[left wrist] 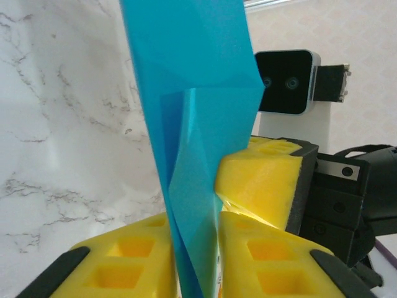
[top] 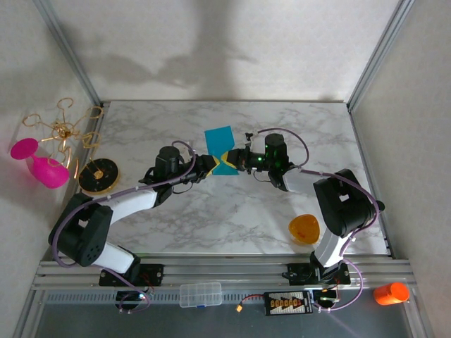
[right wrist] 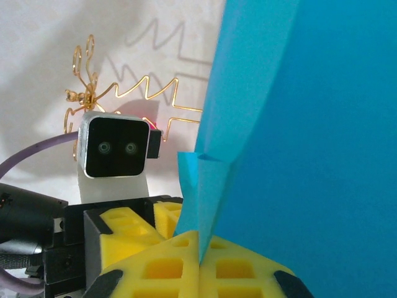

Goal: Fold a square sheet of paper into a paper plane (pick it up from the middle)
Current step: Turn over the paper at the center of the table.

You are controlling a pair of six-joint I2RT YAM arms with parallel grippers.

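Aloft over a white, grey-veined marble-look desk (top: 211,232), a thin teal-blue square sheet of paper (top: 220,137) is held upright and partly folded, with a soft crease and a small tucked flap seen near its lower edge. It is pinched on one side only. The yellow, waffle-moulded left fingers (left wrist: 136,261) are closing on its bottom edge, and the matching right fingers (right wrist: 155,273) are clamped just beside them. For a sharp fold, the limp sheet is best kept taut and its edges aligned before the crease is pressed.
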